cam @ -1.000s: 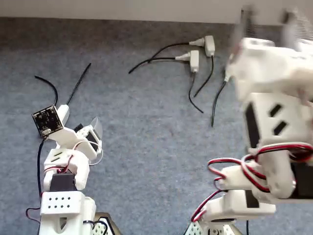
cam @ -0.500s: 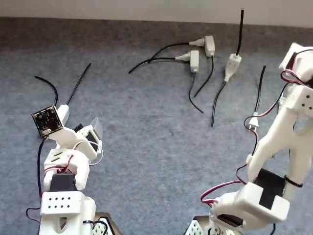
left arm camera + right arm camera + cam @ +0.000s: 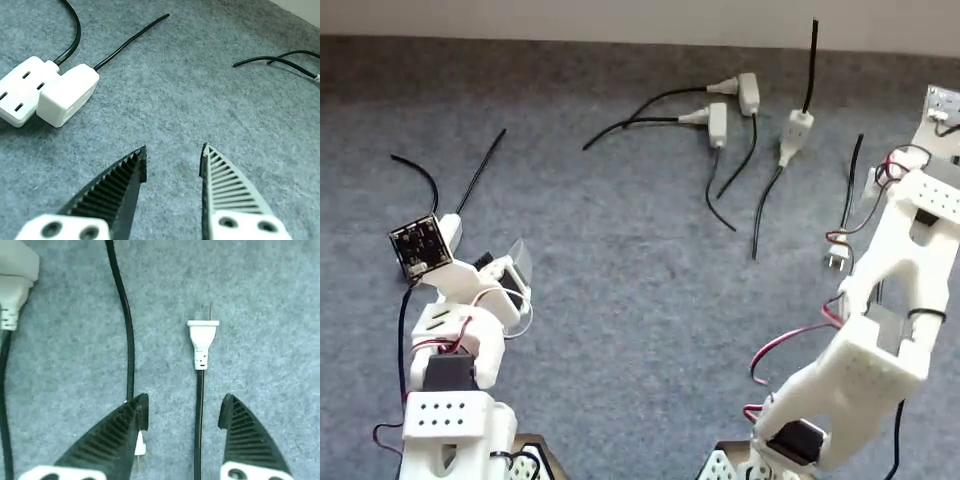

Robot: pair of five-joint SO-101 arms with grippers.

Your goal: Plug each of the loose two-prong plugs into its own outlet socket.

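My right gripper is open and hovers low over the grey carpet. A white two-prong plug lies just ahead of it, and its black cable runs back between the fingers. A second small white plug peeks out by one finger. In the high view a loose plug lies beside the right arm. My left gripper is open over bare carpet, apart from a white outlet socket with a white block against it.
Two white plug-and-socket pairs lie at the back centre with black cables trailing. Another white socket lies right of them. Two black cables run from the white socket and block at the left. A pale wall edge bounds the carpet.
The right arm has swung away from close under the high camera to the table's right edge, stretching towards the back. The left arm has barely moved.
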